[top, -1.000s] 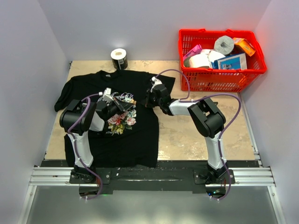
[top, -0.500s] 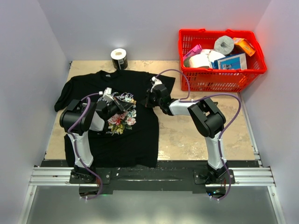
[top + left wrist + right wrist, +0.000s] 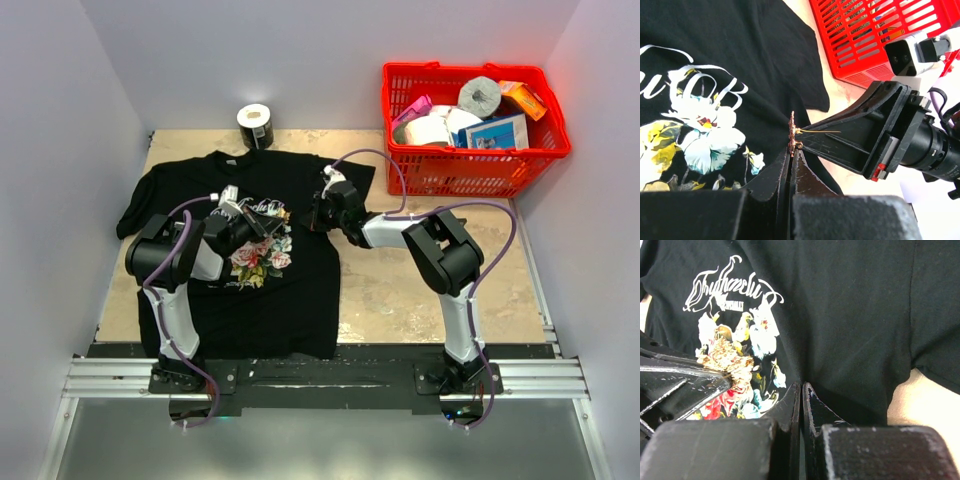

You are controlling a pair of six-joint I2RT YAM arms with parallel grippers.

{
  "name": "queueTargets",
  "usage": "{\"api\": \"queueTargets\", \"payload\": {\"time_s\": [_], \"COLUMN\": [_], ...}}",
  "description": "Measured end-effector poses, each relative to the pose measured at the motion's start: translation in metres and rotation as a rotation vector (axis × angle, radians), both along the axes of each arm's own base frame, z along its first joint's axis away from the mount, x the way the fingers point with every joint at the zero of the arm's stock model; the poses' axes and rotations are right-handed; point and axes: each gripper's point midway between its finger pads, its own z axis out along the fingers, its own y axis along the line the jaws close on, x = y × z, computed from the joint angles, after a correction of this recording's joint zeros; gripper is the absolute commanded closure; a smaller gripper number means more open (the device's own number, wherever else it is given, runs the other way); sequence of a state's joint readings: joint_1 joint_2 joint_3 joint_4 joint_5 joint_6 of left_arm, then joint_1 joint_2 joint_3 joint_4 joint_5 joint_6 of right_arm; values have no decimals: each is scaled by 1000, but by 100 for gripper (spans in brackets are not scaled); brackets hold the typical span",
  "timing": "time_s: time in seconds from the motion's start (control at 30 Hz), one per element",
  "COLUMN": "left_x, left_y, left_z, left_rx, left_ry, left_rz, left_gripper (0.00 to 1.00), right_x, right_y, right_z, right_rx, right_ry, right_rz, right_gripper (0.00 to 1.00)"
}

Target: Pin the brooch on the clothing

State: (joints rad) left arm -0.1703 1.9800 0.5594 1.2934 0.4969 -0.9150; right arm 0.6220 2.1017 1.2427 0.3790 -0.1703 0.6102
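Observation:
The black T-shirt (image 3: 300, 290) lies flat on the table, its rose print and white script at the chest (image 3: 735, 290). My left gripper (image 3: 791, 150) is shut on the tiny pinkish-red brooch (image 3: 792, 131), held edge-on above the shirt, and its gold pin points right toward the right gripper's fingers (image 3: 860, 135). In the top view the left gripper (image 3: 262, 222) is over the print. My right gripper (image 3: 801, 386) is shut on a pinched fold of the shirt just right of the print, and it also shows in the top view (image 3: 316, 214). The brooch shows at the left gripper's tip in the right wrist view (image 3: 727, 362).
A red basket (image 3: 470, 172) full of items stands at the back right, and it also shows in the left wrist view (image 3: 875, 30). A black tub with a white lid stands at the back beyond the shirt's collar. White walls close in both sides.
The left wrist has shifted very slightly toward the far side. The right arm and the shirt have not visibly moved.

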Motion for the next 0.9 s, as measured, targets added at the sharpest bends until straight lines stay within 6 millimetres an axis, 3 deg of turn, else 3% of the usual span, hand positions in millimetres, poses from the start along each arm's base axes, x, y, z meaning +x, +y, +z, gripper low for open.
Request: {"api": "queueTargets", "payload": {"time_s": [0.5,0.9], "left_x": [11,12], "left_y": [-1,0], "left_z": [9,4], "left_rx": [12,28], "left_ry": [-43,-31], "left_rz": [1,1], "left_gripper": [100,100], "right_x": [-1,-1], "right_y": [1,1], "right_z": [9,10], "right_rx": [11,13], "right_ry": [-11,-13], "right_rz": [5,5], "right_gripper": [100,100]}}
